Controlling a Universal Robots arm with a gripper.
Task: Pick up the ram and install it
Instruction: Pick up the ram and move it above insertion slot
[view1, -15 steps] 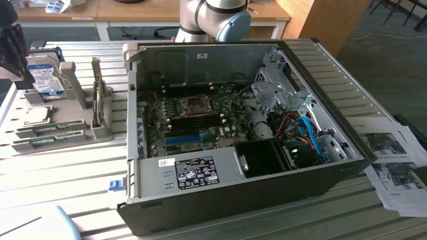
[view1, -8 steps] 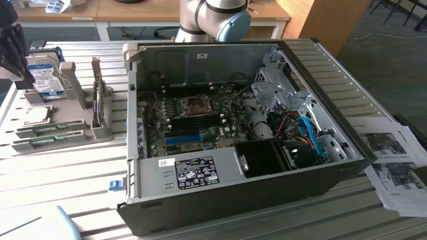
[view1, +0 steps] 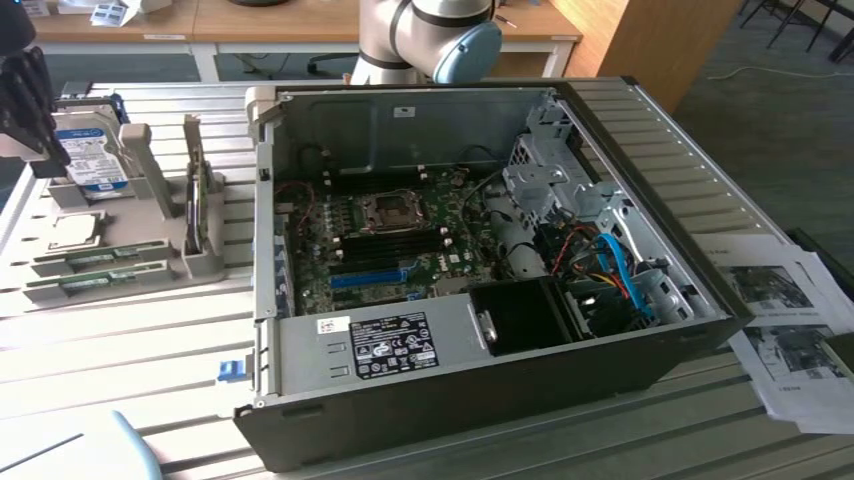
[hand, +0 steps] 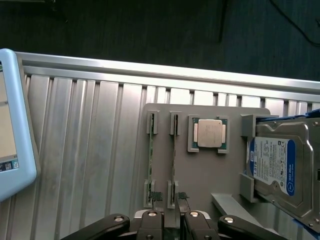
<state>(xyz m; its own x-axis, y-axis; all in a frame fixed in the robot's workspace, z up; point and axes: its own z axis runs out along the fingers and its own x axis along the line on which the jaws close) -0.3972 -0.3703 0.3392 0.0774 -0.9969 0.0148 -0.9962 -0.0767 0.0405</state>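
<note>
The jaws were only partly open and had nothing in them. They hung over the grey holder (hand: 210, 170) on the worktop (hand: 85, 165), lined up with one end of the ram (hand: 173, 150). The ram stood on its thin edge in the holder, held by a little clip at each end. A second stick (hand: 150, 155) just like it stood beside it. The square processor chip (hand: 209, 133) lay on its other side, with the hard drive (hand: 272, 165) past that. The open computer case (view1: 467, 400) sat next to the holder. I think the ram would be very light and stiff, like a thin card. It would also be easy to hurt, because it has tiny chips on its flat sides. A good place to hold it looks like the two flat sides near the top edge, with a soft, even squeeze. It should come straight up so it does not bend in the clips.
</note>
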